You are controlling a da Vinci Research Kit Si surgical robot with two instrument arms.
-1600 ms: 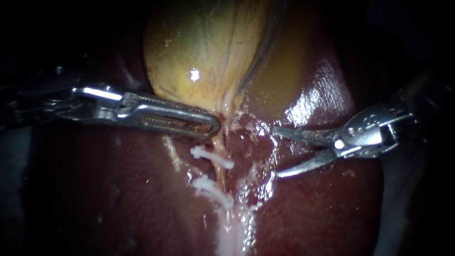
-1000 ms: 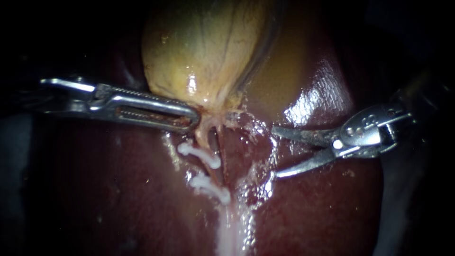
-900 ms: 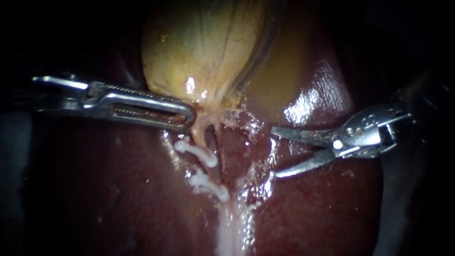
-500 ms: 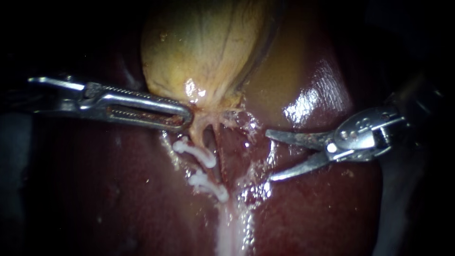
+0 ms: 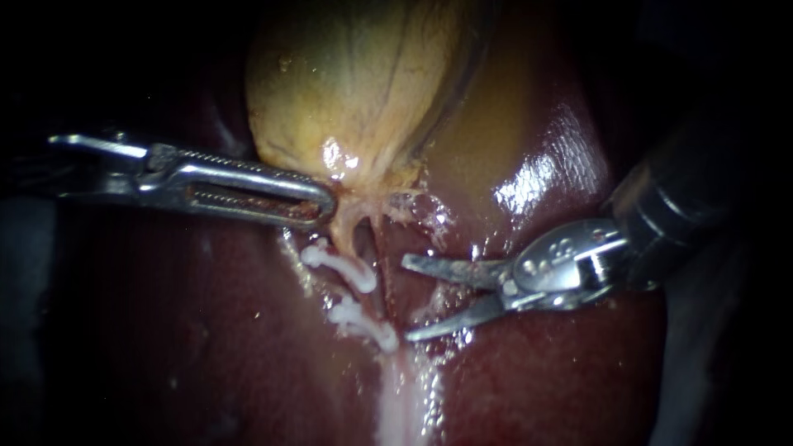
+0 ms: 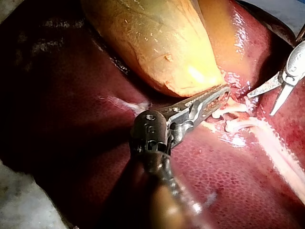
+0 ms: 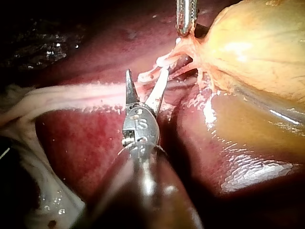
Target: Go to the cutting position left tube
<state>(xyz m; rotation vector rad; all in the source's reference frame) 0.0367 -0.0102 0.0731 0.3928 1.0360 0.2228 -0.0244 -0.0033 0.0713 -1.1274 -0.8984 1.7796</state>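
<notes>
while the endoscope view faces the tube (image 5: 347, 238) square on, with an upper clip (image 5: 340, 266) and a lower clip (image 5: 363, 324) across it, all three views follow it on as a pale flat band over the liver (image 5: 206, 330), and only the left wrist view shows the fine teeth on my left instrument (image 5: 322, 205). its jaws lie together, clamped on the narrow end of the gallbladder (image 5: 355, 91), just above the tube. my right instrument (image 5: 409, 297) holds two slim pointed blades wide apart, gripping nothing. their tips sit just beside the clips, and the stretch of tube between the clips faces the gap. i can't tell whether the lower tip touches the lower clip. the liver is dark red, wet and glossy. the gallbladder is yellow, smooth and veined. the clips are short and white.
</notes>
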